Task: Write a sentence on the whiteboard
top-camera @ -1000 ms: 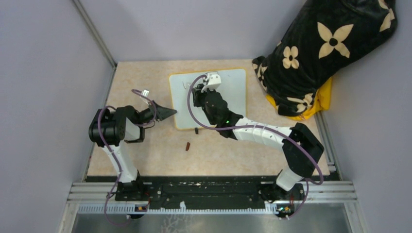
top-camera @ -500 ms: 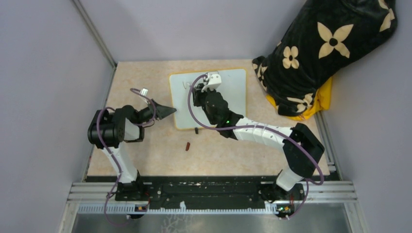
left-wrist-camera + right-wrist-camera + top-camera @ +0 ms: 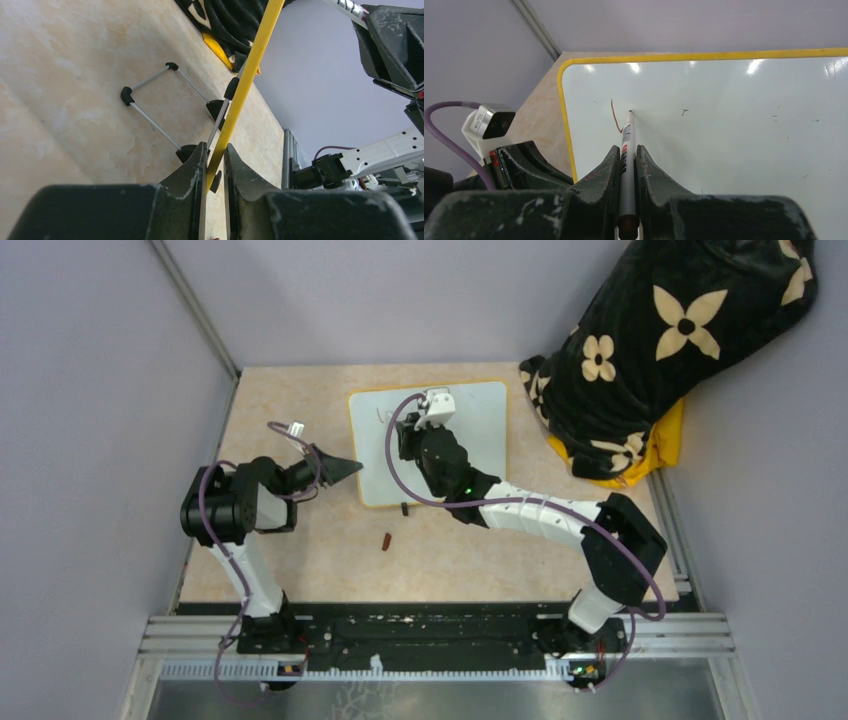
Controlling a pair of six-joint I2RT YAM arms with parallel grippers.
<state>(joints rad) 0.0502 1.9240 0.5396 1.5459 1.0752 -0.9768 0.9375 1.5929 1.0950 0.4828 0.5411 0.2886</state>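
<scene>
Pinching marker [image 3: 628, 131], right gripper [image 3: 626, 150] holds tip on whiteboard [image 3: 724, 110] beside sentence stroke [image 3: 614, 117]; left gripper [image 3: 215, 151] clamps yellow frame [image 3: 250, 65].

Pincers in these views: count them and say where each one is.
2. The left pincer clamps the whiteboard's yellow left edge. The right pincer holds a marker over the board, its tip against the surface beside a short reddish stroke.

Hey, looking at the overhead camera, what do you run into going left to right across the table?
Left hand → whiteboard → black flowered cloth. The right hand, holding a marker, sits over the board, so I left it out.
</scene>
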